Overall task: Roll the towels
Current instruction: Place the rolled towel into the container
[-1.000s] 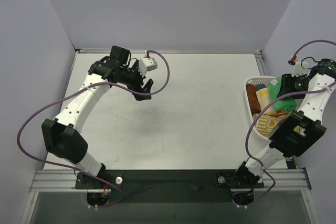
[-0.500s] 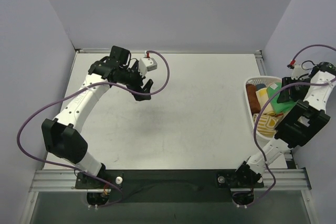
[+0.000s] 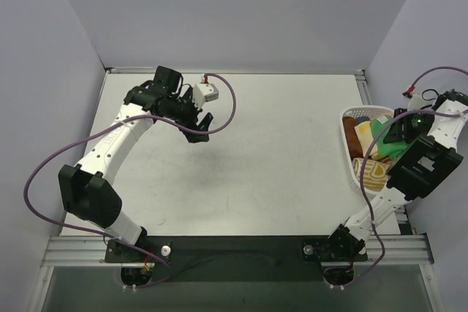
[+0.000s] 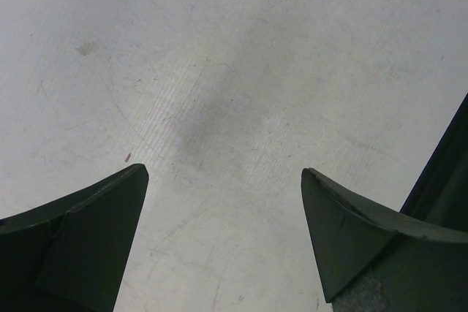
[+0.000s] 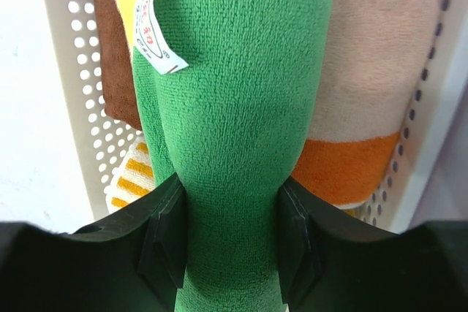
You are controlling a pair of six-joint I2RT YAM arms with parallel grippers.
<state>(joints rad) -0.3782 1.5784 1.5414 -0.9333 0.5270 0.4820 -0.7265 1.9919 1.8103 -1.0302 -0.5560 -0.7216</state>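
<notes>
Green towel [image 5: 234, 107]: we are clamping it in our right gripper [image 5: 232, 233] over the right-edge basket [image 5: 73, 93], for rolling. Our left gripper [image 4: 223, 177] is hovering, jaws apart, free to help.

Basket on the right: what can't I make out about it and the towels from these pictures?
- Top view: the right arm covers half the basket, so the towel count is hidden.
- Right wrist view: the green towel, pinched in the right gripper, has its lower end cut off by the bottom edge.
- Its white tag: print too small to read.
</notes>
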